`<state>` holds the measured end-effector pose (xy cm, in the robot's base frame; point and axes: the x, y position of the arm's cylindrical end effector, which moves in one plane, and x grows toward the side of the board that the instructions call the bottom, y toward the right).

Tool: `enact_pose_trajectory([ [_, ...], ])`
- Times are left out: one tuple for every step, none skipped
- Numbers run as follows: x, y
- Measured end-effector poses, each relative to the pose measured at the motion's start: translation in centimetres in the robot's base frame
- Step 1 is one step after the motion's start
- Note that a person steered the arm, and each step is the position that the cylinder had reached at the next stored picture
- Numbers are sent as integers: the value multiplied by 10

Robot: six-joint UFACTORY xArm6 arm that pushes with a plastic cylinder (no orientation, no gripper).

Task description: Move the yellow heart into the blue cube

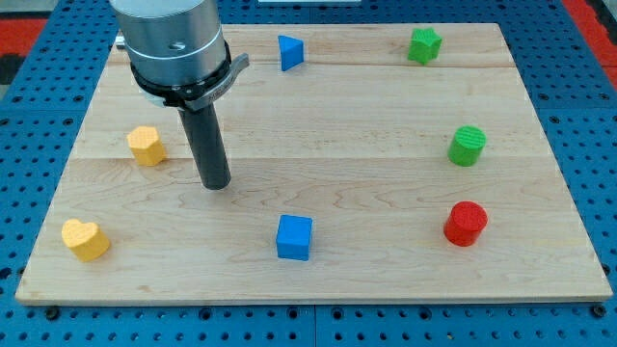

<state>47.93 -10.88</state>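
The yellow heart (85, 239) lies near the board's lower left corner. The blue cube (294, 237) sits at the lower middle of the board, well to the right of the heart. My tip (216, 184) rests on the board between them and higher up, up and to the right of the heart, up and to the left of the cube. It touches no block.
A second yellow block (147, 146) sits just left of the rod. A blue triangular block (290, 51) and a green star-like block (423, 44) lie near the top edge. A green cylinder (468, 146) and a red cylinder (466, 224) stand at the right. The wooden board (318, 125) lies on a blue pegboard.
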Motion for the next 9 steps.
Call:
enact_pose_trajectory([
  [0, 0],
  [0, 0],
  [0, -1],
  [0, -34],
  [0, -71],
  [0, -109],
  [5, -163],
  [36, -183],
  [56, -164],
])
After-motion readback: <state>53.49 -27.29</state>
